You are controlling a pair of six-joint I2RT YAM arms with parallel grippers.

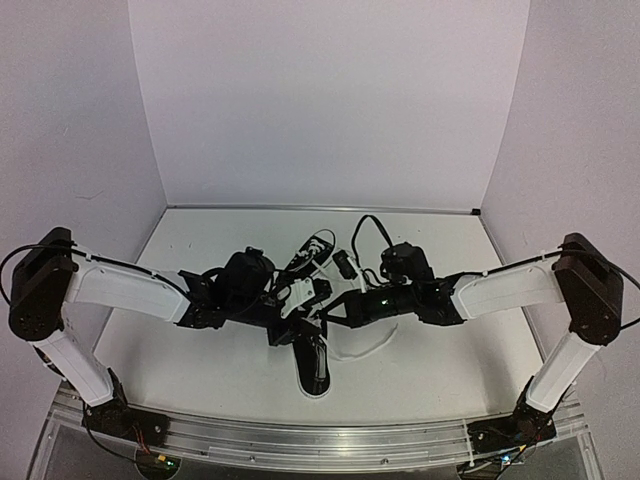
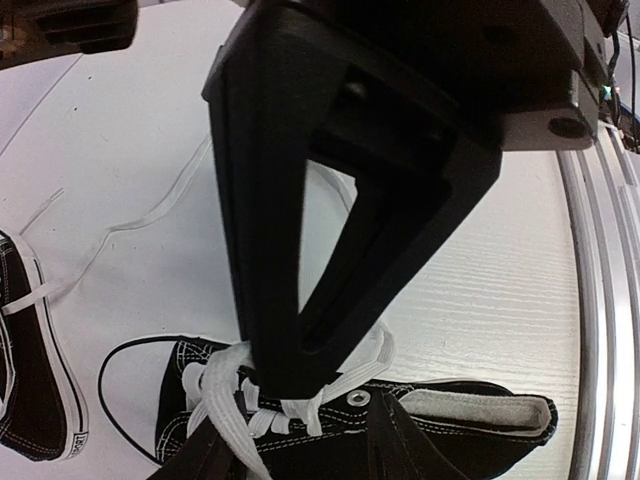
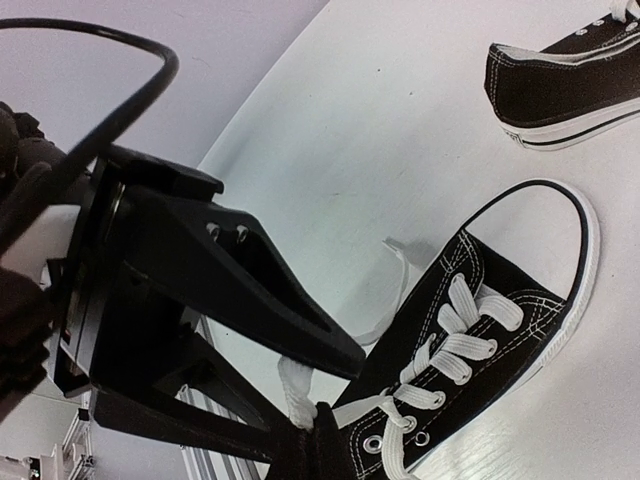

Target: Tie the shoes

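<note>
Tying step: both arms meet over the near shoe (image 1: 312, 368), which lies by the middle of the near edge of the counter (image 1: 200, 250) — I think the knot is only getting started.
Right gripper (image 3: 315, 400): pressed together on a white lace (image 3: 293, 385), just beside the top holes of that shoe.
Left gripper (image 2: 250, 415): its tip is down in the laces of the same shoe. I cannot tell if it is pinching one or only touching.
Doing it well: pull each lace end slowly and out to the side, hold the shoe from sliding, and let go only when the lace is snug.
Far shoe (image 1: 313, 250): sits further in, toward the far edge, with a loose lace end (image 2: 150, 212) running toward it.
Hard to see: from above, the arms cover the laces. In both wrist views the black fingers block the knot spot — I cannot tell if the laces are crossed.
</note>
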